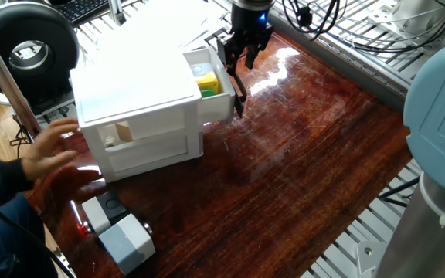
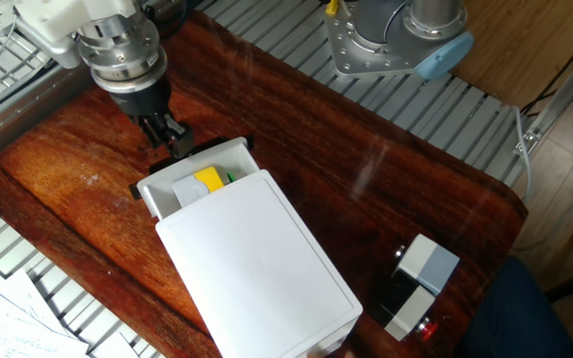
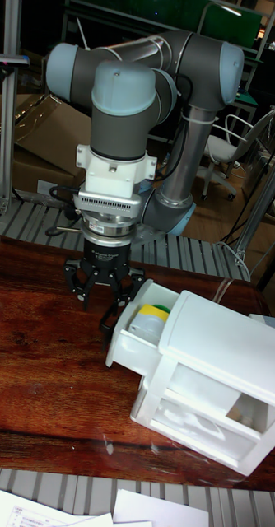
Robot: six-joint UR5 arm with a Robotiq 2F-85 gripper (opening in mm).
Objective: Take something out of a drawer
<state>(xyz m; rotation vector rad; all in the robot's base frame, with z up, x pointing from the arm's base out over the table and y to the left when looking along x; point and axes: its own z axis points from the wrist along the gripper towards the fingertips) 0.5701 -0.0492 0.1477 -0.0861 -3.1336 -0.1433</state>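
Your tool (image 1: 239, 86) pinches the black bar handle (image 2: 182, 152) of the open top drawer (image 1: 215, 103). Inside lies the yellow block (image 2: 208, 180), its green disc (image 1: 207, 85) toward 3 o'clock. It looks light, rigid and smooth; grip across its flat yellow sides.

End effector (image 3: 114, 311) at open drawer (image 3: 131, 339) front

A grey box with a red button (image 1: 118, 232) is sitting near the corner of the dark wooden counter (image 1: 307, 162), well apart from the white cabinet (image 1: 134, 100), while a tan wedge-shaped piece (image 1: 122, 133) is showing through the cabinet's near side.
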